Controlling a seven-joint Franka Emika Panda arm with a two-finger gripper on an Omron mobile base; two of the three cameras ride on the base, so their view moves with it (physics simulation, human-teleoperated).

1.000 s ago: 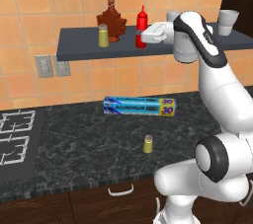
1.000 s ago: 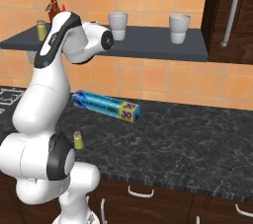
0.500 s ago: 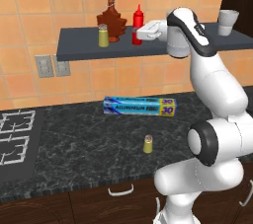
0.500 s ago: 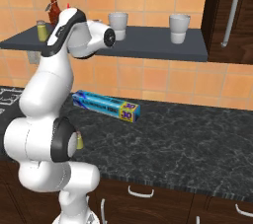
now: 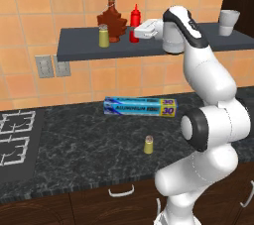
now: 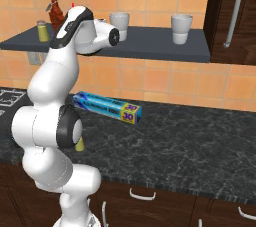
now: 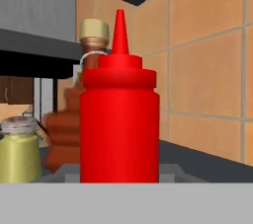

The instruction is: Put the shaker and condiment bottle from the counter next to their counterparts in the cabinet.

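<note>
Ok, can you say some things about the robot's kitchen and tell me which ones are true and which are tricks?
1. The red condiment bottle stands on the cabinet shelf, beside the maple-leaf bottle. True.
2. Both olive-yellow shakers are up on the shelf. False: one shaker is on the shelf, the other shaker is on the counter.
3. A blue foil box lies on the counter. True.
4. The two white cups sit on the counter. False: both cups stand on the shelf.
5. The red bottle is lying on its side. False: it stands upright, nozzle up.
</note>
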